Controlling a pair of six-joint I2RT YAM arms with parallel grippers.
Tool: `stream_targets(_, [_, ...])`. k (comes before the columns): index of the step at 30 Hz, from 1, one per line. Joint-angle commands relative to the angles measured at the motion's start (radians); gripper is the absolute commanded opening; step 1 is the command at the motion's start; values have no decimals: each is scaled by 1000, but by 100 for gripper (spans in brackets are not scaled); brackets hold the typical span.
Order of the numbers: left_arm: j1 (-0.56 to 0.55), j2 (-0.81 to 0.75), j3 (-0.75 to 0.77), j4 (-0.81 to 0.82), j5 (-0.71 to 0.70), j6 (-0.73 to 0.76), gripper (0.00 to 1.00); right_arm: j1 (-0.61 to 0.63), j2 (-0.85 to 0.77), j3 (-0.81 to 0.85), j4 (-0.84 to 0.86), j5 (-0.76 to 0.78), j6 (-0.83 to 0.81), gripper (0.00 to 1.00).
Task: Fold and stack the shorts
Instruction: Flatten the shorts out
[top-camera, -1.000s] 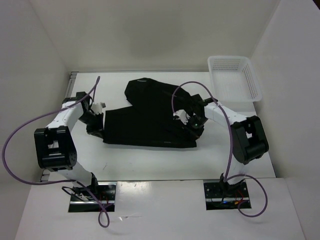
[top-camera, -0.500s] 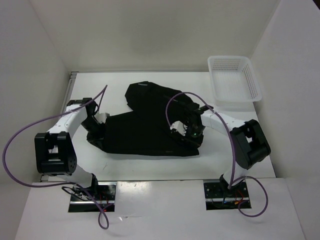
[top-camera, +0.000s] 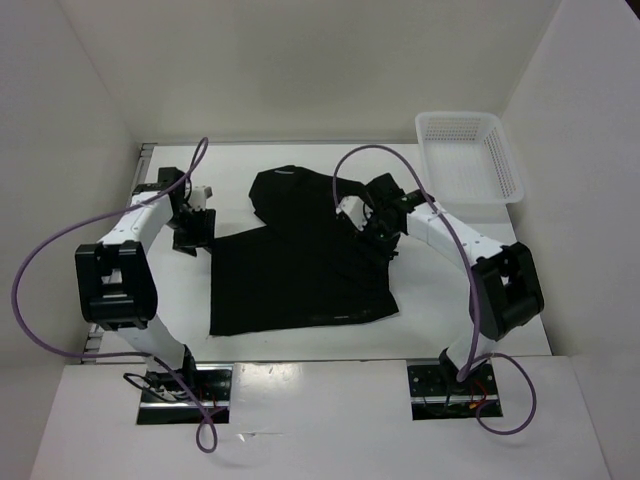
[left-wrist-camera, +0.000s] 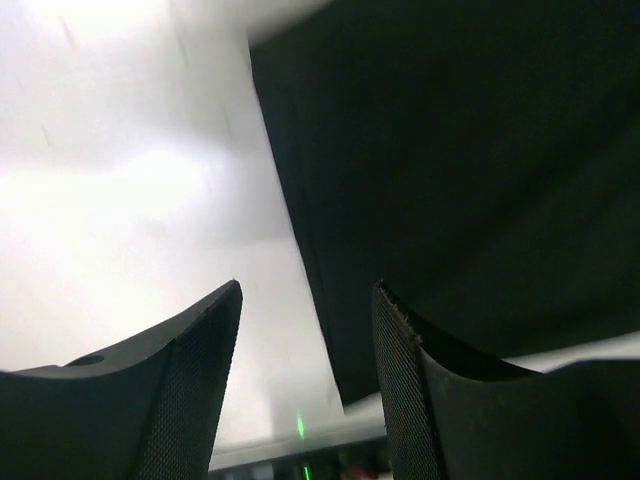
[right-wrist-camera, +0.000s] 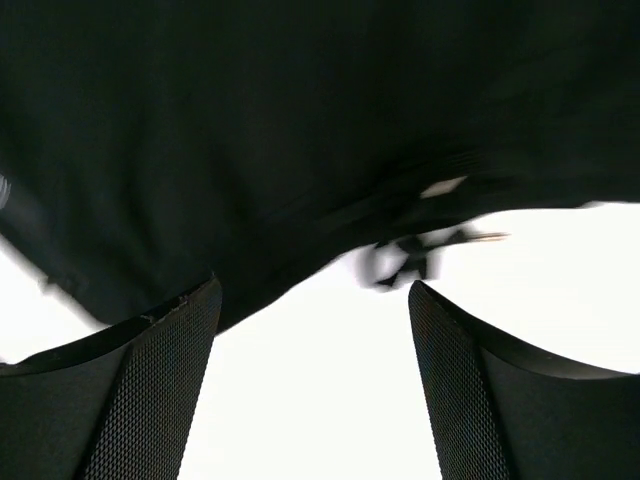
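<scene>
The black shorts (top-camera: 300, 270) lie spread on the white table, with a smaller lobe (top-camera: 285, 190) toward the back. My left gripper (top-camera: 191, 236) hovers just off the cloth's left edge, open. In the left wrist view the shorts (left-wrist-camera: 450, 150) fill the upper right, their edge running down between the fingers of the empty left gripper (left-wrist-camera: 306, 335). My right gripper (top-camera: 380, 236) is over the cloth's right side, open. In the right wrist view the shorts (right-wrist-camera: 300, 110) and a drawstring (right-wrist-camera: 420, 250) lie beyond the right gripper (right-wrist-camera: 313, 330), which holds nothing.
A white mesh basket (top-camera: 505, 165) stands at the back right corner of the table. White walls close in the table on the left, back and right. Purple cables loop from both arms.
Both grippers have opened and let go of the shorts. The cloth now reaches further toward the near edge, and both grippers have pulled back toward the far side.
</scene>
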Motion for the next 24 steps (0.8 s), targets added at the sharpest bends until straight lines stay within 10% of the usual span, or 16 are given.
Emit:
stream_targets(1, [-25, 72, 34, 238, -27, 4, 63, -25, -1, 77, 172, 62, 147, 81])
stream_targets(16, [-123, 372, 184, 414, -133, 4, 62, -106, 379, 365, 420, 281, 338, 49])
stream_targets(24, [-142, 410, 172, 391, -182, 4, 2, -126, 451, 368, 481, 405, 371, 43])
